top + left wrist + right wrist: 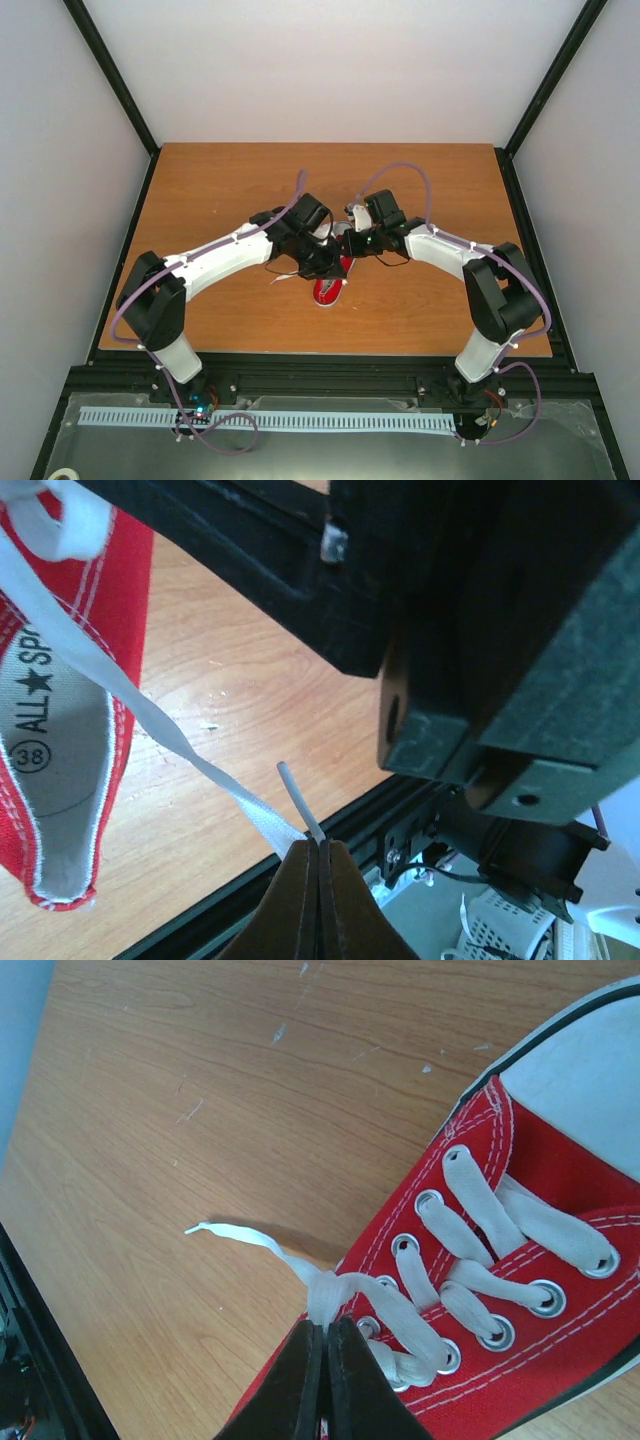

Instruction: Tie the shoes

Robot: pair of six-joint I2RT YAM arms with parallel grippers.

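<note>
Left end effector [318,846] and right end effector [325,1326] pinch flat laces [398,1312], red canvas shoe [545,1150]

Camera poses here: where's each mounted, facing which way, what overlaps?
Top external: overhead at the near edge, looking down at the table; left arm, right arm show.
Left wrist: on the left gripper, looking past shut fingers at a white lace.
Right wrist: on the right gripper, shut fingers pinching lace near the eyelets.
All share the red sneaker.

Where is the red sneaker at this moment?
In the top view, the small red canvas sneaker lies near the middle of the brown wooden table, partly hidden beneath the meeting left tool and right tool, each pinching its white lace.
</note>
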